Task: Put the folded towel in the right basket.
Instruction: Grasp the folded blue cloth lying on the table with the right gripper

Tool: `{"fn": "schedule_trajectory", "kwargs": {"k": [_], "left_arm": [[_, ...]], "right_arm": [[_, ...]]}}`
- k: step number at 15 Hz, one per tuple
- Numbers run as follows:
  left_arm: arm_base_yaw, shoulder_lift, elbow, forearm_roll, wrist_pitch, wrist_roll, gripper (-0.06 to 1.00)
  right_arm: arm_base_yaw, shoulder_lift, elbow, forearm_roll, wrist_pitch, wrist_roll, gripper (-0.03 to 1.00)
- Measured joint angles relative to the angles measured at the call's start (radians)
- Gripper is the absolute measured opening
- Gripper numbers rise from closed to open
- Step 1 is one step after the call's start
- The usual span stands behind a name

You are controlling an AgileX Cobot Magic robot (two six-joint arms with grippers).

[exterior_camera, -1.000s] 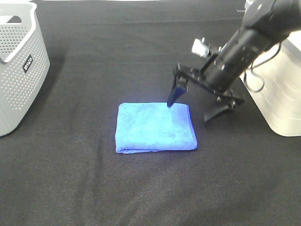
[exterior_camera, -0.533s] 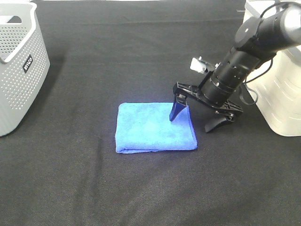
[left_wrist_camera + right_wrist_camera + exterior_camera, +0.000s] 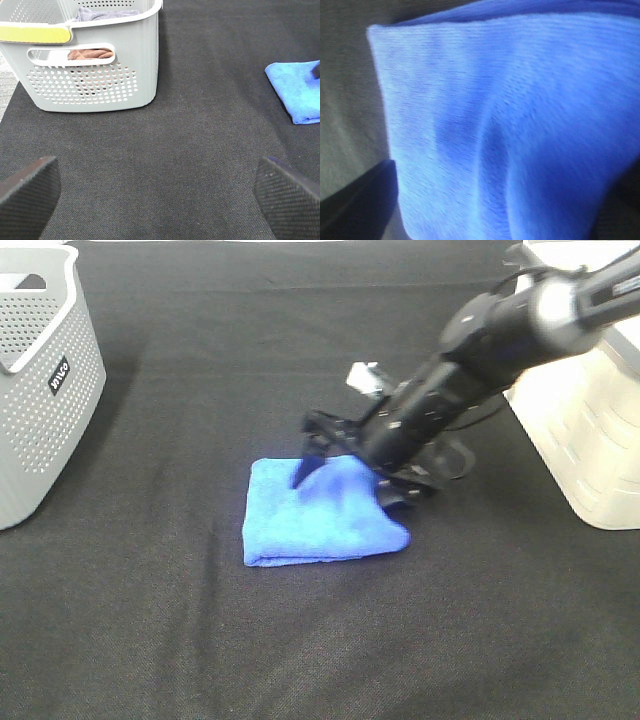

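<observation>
The folded blue towel (image 3: 305, 525) lies mid-table on the black cloth, its right side pushed up into a hump. My right gripper (image 3: 350, 488) is open and low over it. One fingertip (image 3: 303, 470) rests on the towel's top and the other (image 3: 398, 502) sits at its right edge. The right wrist view is filled by the towel (image 3: 495, 125) close up. The right basket (image 3: 590, 440) is white and stands at the right edge. My left gripper (image 3: 160, 200) is open and empty, far from the towel (image 3: 297, 87).
A grey perforated basket (image 3: 40, 390) stands at the far left. In the left wrist view it (image 3: 95, 65) holds a brown and a grey cloth. Black cloth covers the table.
My right gripper has moved left and down onto the towel. The towel's right edge has been pushed left and bunched up.
</observation>
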Motion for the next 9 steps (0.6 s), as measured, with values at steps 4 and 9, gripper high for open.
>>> {"fn": "schedule_trajectory", "kwargs": {"k": [4,9], "left_arm": [[0.000,0.000,0.000,0.000,0.000,0.000,0.98],[0.000,0.000,0.000,0.000,0.000,0.000,0.98]], "right_arm": [[0.028,0.010,0.000,0.012,-0.054,0.000,0.62],[0.025,0.027,-0.031,0.003,0.010,-0.072,0.19]]}}
